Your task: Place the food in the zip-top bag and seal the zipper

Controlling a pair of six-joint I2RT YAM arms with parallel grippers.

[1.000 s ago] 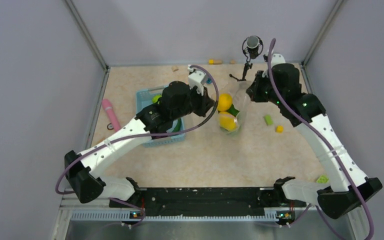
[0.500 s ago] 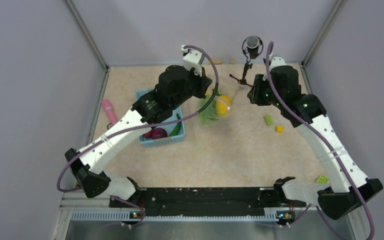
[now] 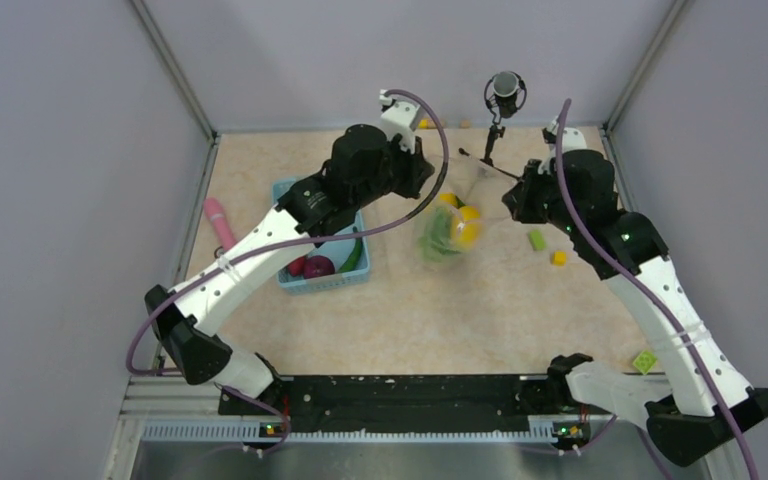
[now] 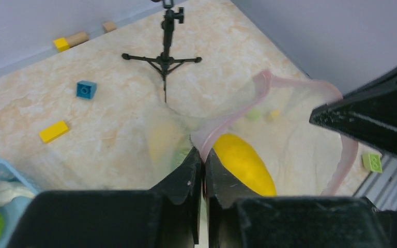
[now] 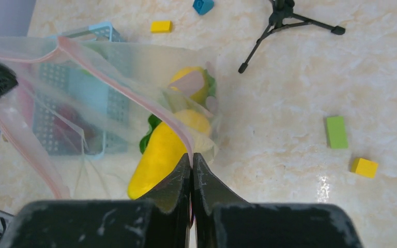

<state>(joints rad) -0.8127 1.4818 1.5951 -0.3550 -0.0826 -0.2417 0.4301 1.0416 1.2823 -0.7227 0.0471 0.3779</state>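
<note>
The clear zip-top bag (image 3: pixel 448 228) hangs off the table between my two grippers, mouth up and open. Yellow citrus pieces (image 3: pixel 465 232) and green leafy lettuce (image 3: pixel 435 232) lie in its bottom. My left gripper (image 3: pixel 426 187) is shut on the pink zipper strip (image 4: pixel 294 82), pinching it at the tips (image 4: pixel 202 153), with a yellow piece (image 4: pixel 243 160) just beyond. My right gripper (image 3: pixel 510 197) is shut on the other end of the strip (image 5: pixel 119 77) at its tips (image 5: pixel 191 157), above a yellow piece (image 5: pixel 157 152) and the green lettuce (image 5: pixel 152 126).
The light blue basket (image 3: pixel 290 190) stands left of the bag and holds a red-purple piece (image 3: pixel 315 267) and a dark cucumber (image 3: pixel 353 257). A pink stick (image 3: pixel 220 225) lies further left. A black tripod (image 3: pixel 495 110) stands at the back. Green (image 3: pixel 537 240) and yellow (image 3: pixel 558 258) blocks lie on the right.
The bag has been lifted and pulled out between the grippers. The left arm swung towards the back, uncovering the basket. The right gripper shifted slightly right and nearer.
</note>
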